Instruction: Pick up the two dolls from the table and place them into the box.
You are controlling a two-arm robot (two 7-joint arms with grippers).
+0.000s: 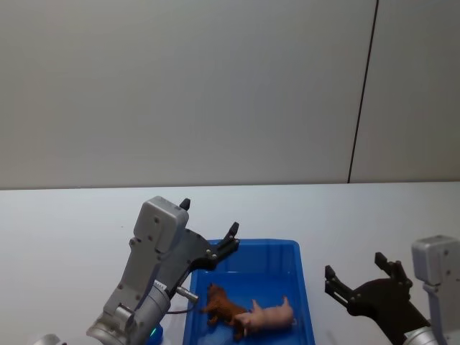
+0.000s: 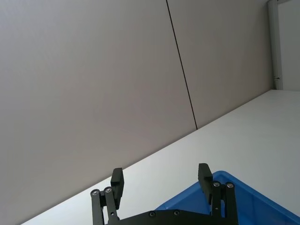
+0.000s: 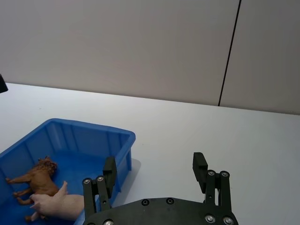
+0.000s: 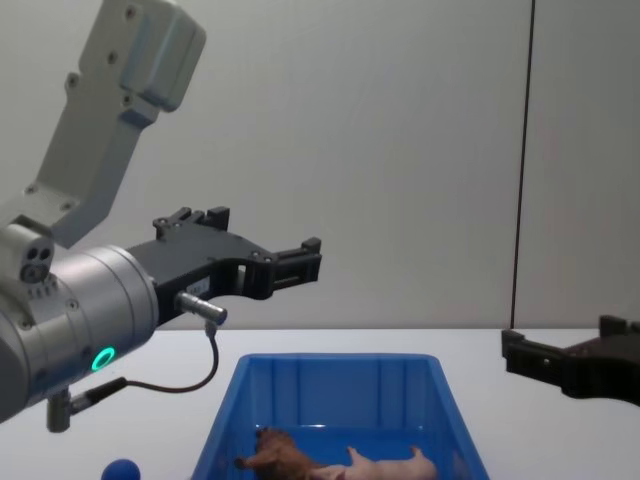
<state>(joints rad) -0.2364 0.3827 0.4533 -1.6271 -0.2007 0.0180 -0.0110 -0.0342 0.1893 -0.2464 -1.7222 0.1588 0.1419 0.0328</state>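
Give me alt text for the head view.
A brown lion and pink pig lie inside the blue box on the white table. The open left claw hangs near its far left corner; the open right claw is to its right.

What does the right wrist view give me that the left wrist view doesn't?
Right wrist view, not the left: the lion and pig together inside the box, and the right gripper, open and empty, over the table beside the box.
Left wrist view, not the right: the left gripper, open and empty, raised by a corner of the box.
Both: part of the box, the table and the wall behind.
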